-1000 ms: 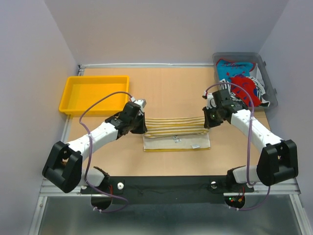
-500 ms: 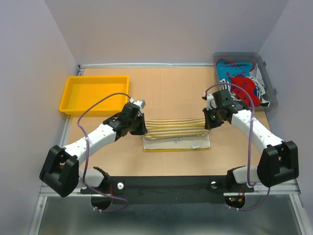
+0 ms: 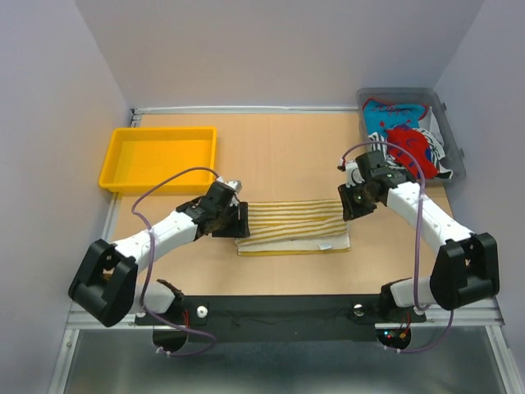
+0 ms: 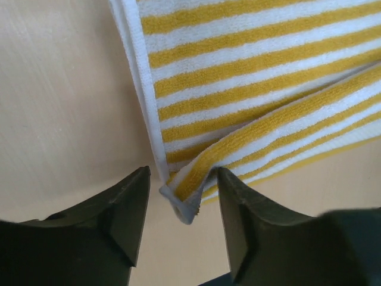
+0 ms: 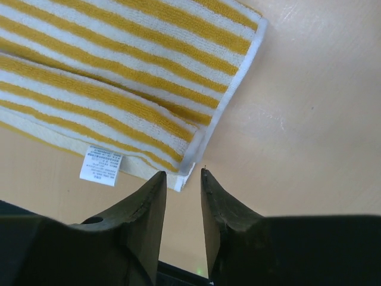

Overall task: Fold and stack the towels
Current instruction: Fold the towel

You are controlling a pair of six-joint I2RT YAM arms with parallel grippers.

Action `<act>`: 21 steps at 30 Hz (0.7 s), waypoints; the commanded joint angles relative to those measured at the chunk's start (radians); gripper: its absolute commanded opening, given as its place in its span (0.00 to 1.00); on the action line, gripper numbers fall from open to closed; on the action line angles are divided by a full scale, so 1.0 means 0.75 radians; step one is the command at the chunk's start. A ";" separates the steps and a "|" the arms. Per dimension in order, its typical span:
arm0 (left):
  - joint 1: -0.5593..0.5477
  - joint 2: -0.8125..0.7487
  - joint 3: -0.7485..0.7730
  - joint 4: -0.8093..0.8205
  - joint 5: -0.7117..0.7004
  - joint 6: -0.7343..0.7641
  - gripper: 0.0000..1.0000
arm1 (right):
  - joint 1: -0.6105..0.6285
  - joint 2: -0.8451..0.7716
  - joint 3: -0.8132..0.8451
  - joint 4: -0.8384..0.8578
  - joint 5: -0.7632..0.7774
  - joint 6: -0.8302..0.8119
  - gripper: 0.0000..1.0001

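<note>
Label (image 5: 100, 164) print on striped towel (image 5: 119, 77) illegible

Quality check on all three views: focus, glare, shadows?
Top external: even soft light, sharp, hardly any shadow. Left wrist: striped towel crisp, fingers dark and soft-edged. Right wrist: pale sheen on the table, label text unreadable.

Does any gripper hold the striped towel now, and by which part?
Nothing is held: left gripper and right gripper stand open, each at a striped towel corner.

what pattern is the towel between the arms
The towel has yellow and white stripes; clearest in the left wrist view.
</note>
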 commanded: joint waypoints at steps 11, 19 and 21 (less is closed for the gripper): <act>-0.048 -0.281 0.148 -0.025 0.022 -0.069 0.74 | 0.016 -0.080 0.156 0.198 -0.219 0.272 0.44; -0.081 0.007 0.232 0.120 -0.025 -0.069 0.65 | 0.206 0.123 0.076 0.372 0.042 0.416 0.47; -0.112 0.083 0.240 0.133 -0.027 -0.067 0.64 | 0.241 0.153 0.049 0.401 0.104 0.458 0.47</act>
